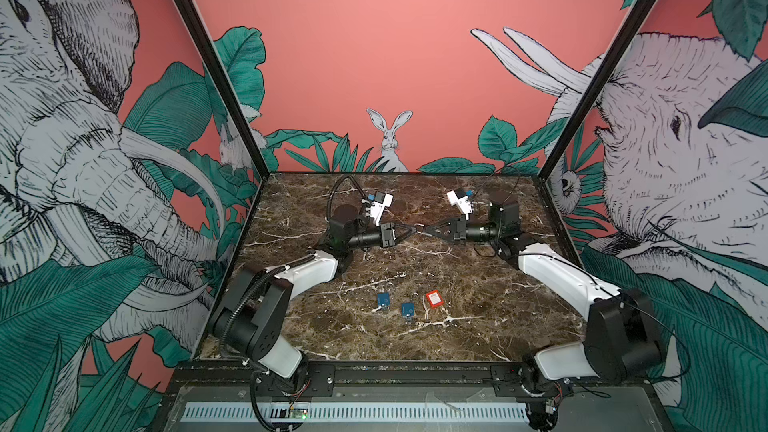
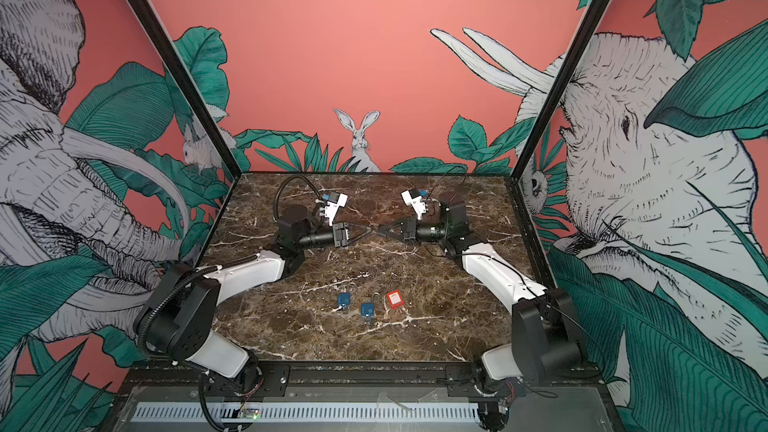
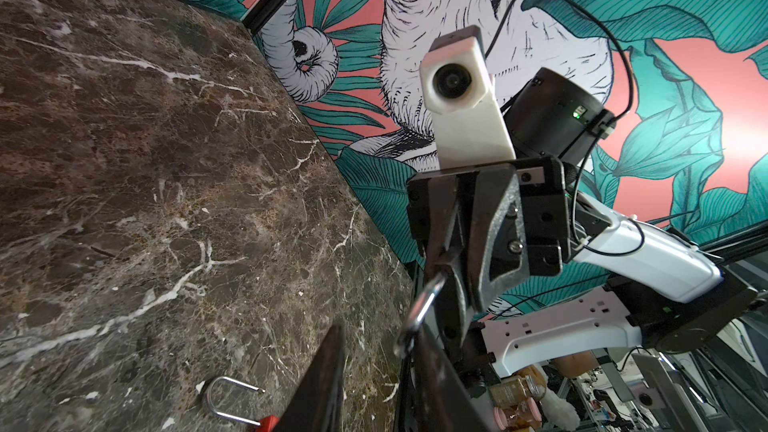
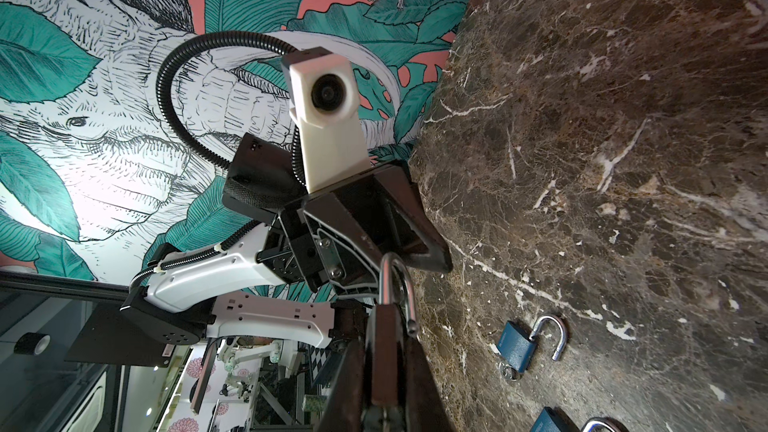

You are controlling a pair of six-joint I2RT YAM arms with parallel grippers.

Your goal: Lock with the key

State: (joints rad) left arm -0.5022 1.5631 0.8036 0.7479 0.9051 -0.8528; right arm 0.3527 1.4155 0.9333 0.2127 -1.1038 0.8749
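Note:
Above the table's middle, both grippers meet tip to tip in both top views. My right gripper (image 4: 388, 340) (image 1: 424, 229) is shut on a dark brown padlock (image 4: 386, 363), seen edge on. Its silver shackle (image 4: 395, 276) points at the left gripper, and one leg's free end shows beside the body. My left gripper (image 3: 378, 330) (image 1: 413, 229) is open, its jaws apart. The shackle (image 3: 419, 313) lies against the tip of one finger (image 3: 436, 380), ungripped. This padlock's key is hidden. A small silver key (image 4: 508, 372) sits at the base of a blue padlock (image 4: 515, 344) on the table.
On the marble table (image 1: 374, 347) near the front lie two blue padlocks (image 1: 383, 299) (image 1: 407, 309) and a red padlock (image 1: 433, 299), shackles open. The patterned walls stand close on three sides. Both arms' elbows hang over the table's front corners.

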